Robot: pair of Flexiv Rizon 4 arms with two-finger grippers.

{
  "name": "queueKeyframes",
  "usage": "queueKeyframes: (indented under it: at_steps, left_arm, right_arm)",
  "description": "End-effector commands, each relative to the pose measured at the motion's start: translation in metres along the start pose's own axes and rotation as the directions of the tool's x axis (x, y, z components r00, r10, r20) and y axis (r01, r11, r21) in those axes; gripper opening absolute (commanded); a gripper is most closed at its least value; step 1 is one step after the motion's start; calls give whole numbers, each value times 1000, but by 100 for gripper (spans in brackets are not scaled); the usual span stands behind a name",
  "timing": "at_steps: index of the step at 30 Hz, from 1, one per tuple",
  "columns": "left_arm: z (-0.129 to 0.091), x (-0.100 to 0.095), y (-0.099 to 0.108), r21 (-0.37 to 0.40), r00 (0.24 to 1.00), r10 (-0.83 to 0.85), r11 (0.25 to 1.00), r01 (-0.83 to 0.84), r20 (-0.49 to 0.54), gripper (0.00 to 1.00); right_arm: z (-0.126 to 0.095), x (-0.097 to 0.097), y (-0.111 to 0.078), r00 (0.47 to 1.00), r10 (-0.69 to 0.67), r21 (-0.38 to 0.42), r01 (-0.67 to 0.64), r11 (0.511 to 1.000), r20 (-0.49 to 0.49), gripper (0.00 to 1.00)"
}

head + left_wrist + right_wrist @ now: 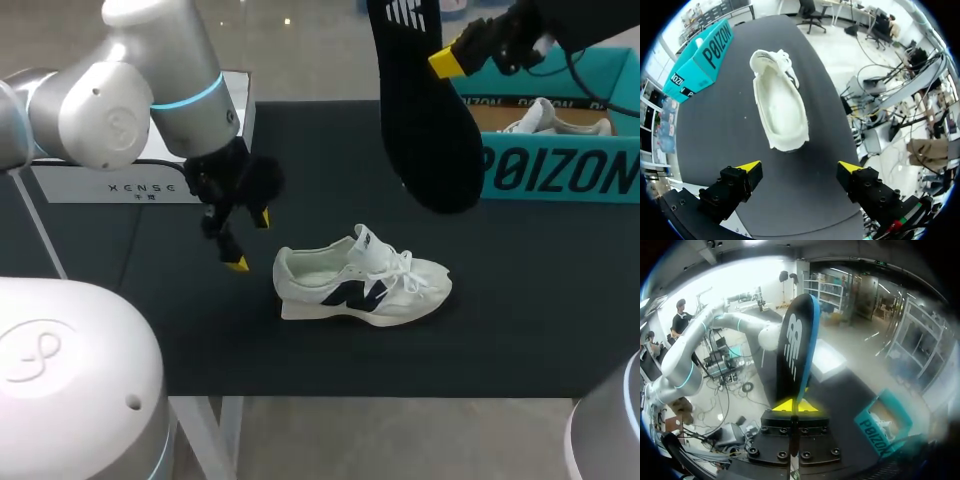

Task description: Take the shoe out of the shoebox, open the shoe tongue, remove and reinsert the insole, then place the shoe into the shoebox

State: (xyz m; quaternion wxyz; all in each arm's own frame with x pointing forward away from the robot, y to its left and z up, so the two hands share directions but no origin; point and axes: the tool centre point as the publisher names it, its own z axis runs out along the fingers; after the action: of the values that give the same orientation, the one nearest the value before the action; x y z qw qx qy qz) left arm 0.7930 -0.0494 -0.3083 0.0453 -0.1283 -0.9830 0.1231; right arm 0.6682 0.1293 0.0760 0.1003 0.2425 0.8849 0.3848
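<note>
A white shoe [362, 287] with a dark side logo lies on its sole on the black mat, toe toward the right. My left gripper [248, 240] hangs open just left of the shoe's heel; in its wrist view the shoe [780, 102] lies ahead of the open fingers [798, 169], its inside bare. My right gripper [447, 62] is shut on a black insole [420, 110], held high above the table. From the right wrist the insole [795, 350] stands up between the yellow tips [795, 405]. The teal shoebox [560, 170] sits at the back right.
A second white shoe [545, 118] lies inside the shoebox. A white box [140, 180] stands at the back left behind my left arm. The teal shoebox [700, 60] also shows beyond the shoe from the left wrist.
</note>
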Motion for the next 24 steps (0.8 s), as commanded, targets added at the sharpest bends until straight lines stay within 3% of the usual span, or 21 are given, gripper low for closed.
queueKeyframes:
  at_steps: [1,11,18,24]
  left_arm:
    - [-4,-6,-8,5,999,19,1000,-19,29,100]
    - [-11,-33,-41,-6,999,27,1000,-26,44,100]
    - [19,-59,-65,38,998,54,998,-54,21,100]
    - [57,-69,-81,66,998,68,995,-68,-2,100]
  right_arm:
    - [2,-1,2,1000,2,4,-2,1000,-1,0]
    - [2,-1,2,1000,2,4,-2,1000,-1,0]
    - [2,-1,2,1000,2,4,-2,1000,-1,0]
    - [2,-1,2,1000,2,4,-2,1000,-1,0]
